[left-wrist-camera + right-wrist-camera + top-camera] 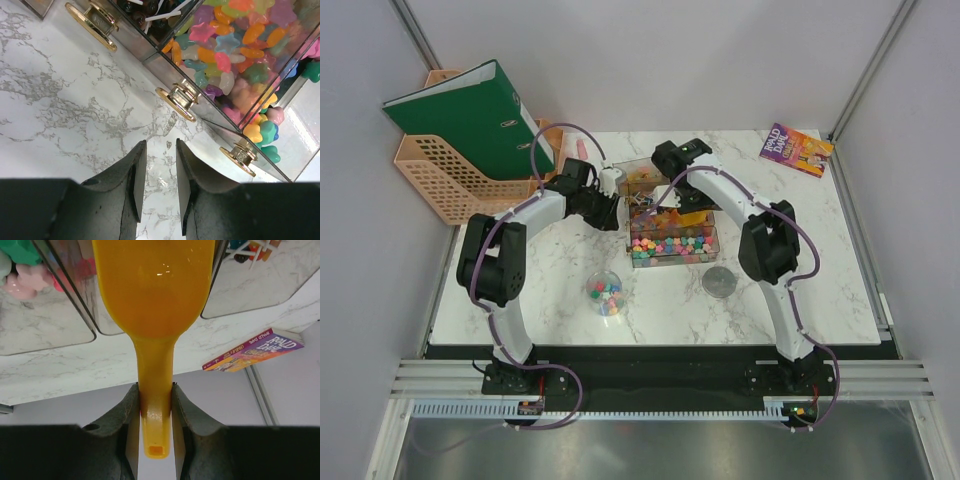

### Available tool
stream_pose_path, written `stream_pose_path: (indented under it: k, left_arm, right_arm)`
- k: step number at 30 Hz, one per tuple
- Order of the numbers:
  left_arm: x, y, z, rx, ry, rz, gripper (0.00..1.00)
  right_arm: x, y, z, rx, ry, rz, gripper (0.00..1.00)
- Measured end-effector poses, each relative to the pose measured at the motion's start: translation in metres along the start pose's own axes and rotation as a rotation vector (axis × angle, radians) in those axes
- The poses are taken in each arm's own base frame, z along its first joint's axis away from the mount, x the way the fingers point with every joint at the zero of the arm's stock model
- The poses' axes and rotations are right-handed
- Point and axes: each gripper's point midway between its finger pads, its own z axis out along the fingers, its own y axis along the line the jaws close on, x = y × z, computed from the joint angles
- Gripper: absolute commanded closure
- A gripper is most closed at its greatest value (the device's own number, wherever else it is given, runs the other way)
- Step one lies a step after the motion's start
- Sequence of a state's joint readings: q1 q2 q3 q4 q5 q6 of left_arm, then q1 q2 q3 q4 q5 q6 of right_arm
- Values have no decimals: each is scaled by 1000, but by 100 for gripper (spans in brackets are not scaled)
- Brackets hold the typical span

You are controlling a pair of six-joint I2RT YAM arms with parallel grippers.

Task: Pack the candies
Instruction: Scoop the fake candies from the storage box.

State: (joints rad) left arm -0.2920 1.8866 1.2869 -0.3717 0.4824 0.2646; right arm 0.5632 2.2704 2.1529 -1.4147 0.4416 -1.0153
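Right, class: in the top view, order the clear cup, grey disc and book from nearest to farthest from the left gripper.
From the left gripper:
1. Clear cup, nearer the arm bases.
2. Grey disc, right of the cup.
3. Book, far right corner.

A green binder (470, 118) leans in a peach mesh file rack (442, 185) at the marble counter's (820, 285) far left corner, a colourful paperback (796, 150) at its far right.

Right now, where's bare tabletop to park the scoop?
Widest bare patch for the scoop: right side of the table, between the right arm and the table edge, below the book. Smaller: between the cup and the round grey disc. Crowded around the candy bins.
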Motion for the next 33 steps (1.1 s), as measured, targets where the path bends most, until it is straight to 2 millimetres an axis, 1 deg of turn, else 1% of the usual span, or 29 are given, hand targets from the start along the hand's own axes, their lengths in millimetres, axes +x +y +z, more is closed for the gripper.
stream_pose_path:
  k: [5,8,17,22,30,32,33]
  left_arm:
    - [0,0,0,0,-1,-3,63]
    - [0,0,0,0,-1,-5,63]
    - [4,-5,2,20,3,-24,63]
    - [4,-5,2,24,2,-34,63]
    - [5,-6,2,23,4,-41,64]
    - [5,-5,2,22,5,-42,64]
    - [5,-5,2,21,6,-42,64]
  right_arm:
    - [-16,-1,14,-22,-12,-11,100]
    - [-26,-1,18,-27,-19,-20,100]
    - [-49,0,17,-26,-51,-29,100]
    - [-58,2,20,-33,-66,-36,100]
    - [-59,5,25,-53,-73,-24,100]
    - [-61,8,29,-72,-94,-7,100]
    - [-66,10,32,-87,-124,7,100]
